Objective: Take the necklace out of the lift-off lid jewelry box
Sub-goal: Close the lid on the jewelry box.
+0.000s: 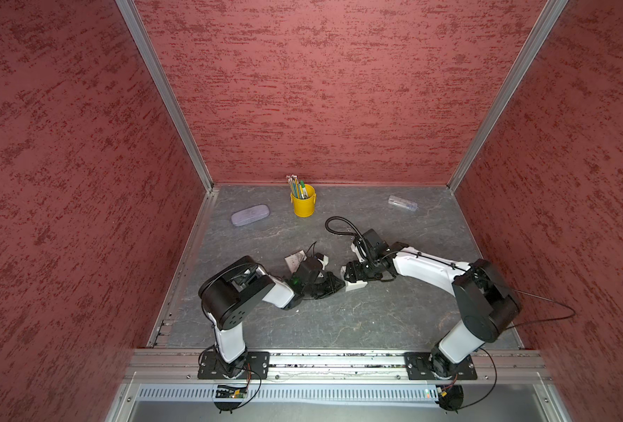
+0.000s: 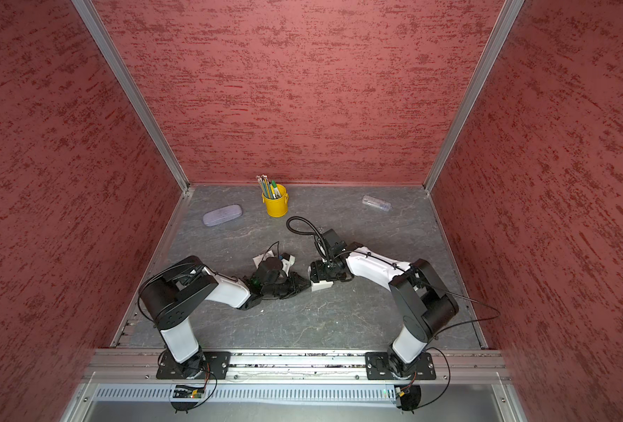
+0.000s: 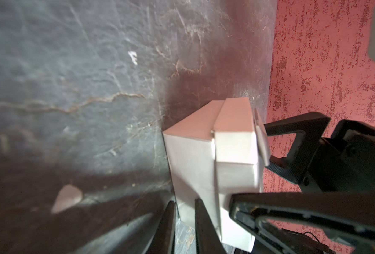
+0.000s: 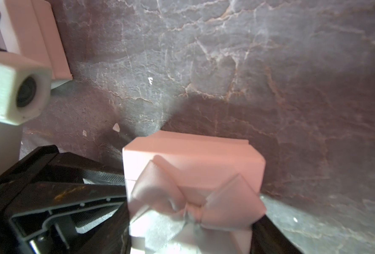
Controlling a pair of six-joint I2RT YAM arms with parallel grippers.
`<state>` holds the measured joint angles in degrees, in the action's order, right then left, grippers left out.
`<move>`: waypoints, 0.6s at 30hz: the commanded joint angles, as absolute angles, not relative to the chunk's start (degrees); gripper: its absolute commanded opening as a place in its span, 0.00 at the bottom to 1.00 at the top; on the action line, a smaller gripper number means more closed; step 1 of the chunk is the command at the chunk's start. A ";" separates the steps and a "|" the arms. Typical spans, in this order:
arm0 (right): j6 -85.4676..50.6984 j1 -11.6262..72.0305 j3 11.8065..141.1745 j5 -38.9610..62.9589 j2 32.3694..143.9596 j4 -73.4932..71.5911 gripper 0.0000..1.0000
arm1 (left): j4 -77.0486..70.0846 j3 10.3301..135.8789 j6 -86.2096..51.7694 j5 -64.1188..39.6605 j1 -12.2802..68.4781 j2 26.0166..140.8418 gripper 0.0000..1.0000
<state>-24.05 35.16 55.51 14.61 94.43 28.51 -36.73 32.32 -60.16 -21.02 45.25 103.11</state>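
A robot test booth: red textured walls [image 1: 302, 91], aluminium frame [image 1: 164, 91], slate-look tabletop [image 1: 339, 321].

2 robot arms [image 1: 423, 268], 2 pink boxes [image 4: 193, 158], 1 yellow pencil cup [image 1: 304, 206], 1 glasses case [image 1: 250, 215], 1 clear tube [image 1: 403, 203]

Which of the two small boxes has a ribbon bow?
The box between the right gripper's fingers: a satin bow sits on its lid. The other box, by the white camera housing, shows none.
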 commanded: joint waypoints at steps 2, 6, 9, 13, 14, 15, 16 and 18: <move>-28.28 36.74 53.65 20.12 93.45 22.85 0.72 | -43.00 32.86 -61.60 -22.25 48.09 103.92 0.17; -30.27 36.69 52.71 21.89 92.64 20.80 0.72 | -43.15 33.52 -62.18 -21.39 48.99 104.32 0.16; -31.21 36.73 52.27 22.82 92.01 19.79 0.72 | -42.69 34.17 -62.66 -20.28 49.63 104.71 0.16; -31.65 36.73 52.13 23.73 91.25 19.61 0.72 | -42.34 35.31 -63.16 -18.97 50.57 105.42 0.15; -31.64 36.74 52.03 24.10 91.15 19.50 0.73 | -42.30 35.55 -63.34 -18.67 50.75 105.58 0.15; -31.46 36.74 51.75 24.62 91.01 19.25 0.73 | -42.28 35.80 -63.52 -18.38 50.93 105.80 0.15; -30.87 36.82 51.52 25.30 90.96 19.00 0.73 | -42.15 36.16 -63.67 -18.28 51.02 106.14 0.15; -29.82 36.91 51.04 25.93 90.90 19.12 0.73 | -41.97 36.81 -63.72 -18.20 51.15 106.60 0.15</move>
